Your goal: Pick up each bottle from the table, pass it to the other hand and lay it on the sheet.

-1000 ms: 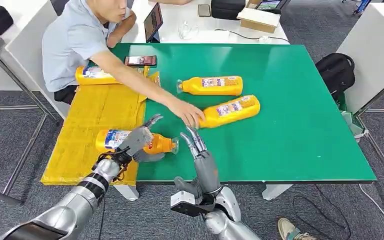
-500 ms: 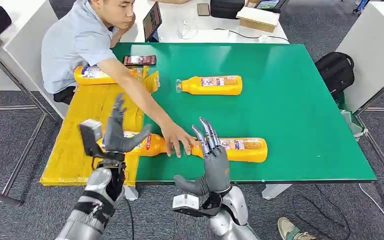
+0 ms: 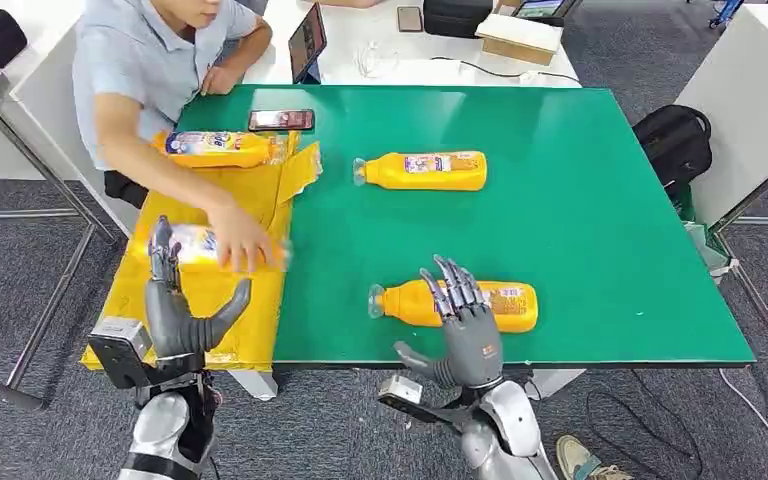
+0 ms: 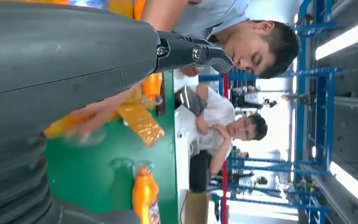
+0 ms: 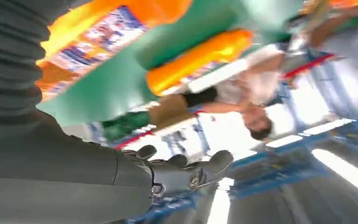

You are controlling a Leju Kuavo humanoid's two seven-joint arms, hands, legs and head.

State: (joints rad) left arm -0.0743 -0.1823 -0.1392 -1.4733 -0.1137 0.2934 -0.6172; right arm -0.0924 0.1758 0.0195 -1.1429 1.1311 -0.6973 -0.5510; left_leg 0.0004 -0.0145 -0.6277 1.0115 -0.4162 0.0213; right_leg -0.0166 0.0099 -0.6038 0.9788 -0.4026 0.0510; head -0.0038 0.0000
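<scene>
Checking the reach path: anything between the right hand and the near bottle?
Nothing. In the head view the right hand is open and overlaps the near bottle; contact is unclear. Bare green table lies around them.

Robot test lab in an office-like hall
Grey carpet (image 3: pixel 640 420), white desks (image 3: pixel 400 60) with a tablet (image 3: pixel 306 42) — blue steel racking (image 4: pixel 317 116), strip lights overhead.

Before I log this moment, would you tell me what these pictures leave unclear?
- Bottle under the person's hand on the yellow sheet: blurred in the head view, its label unreadable.
- Near bottle: the right hand stands before its middle, so contact cannot be judged.
- Phone: screen too small to read.
- Right wrist view: blurred throughout.
</scene>
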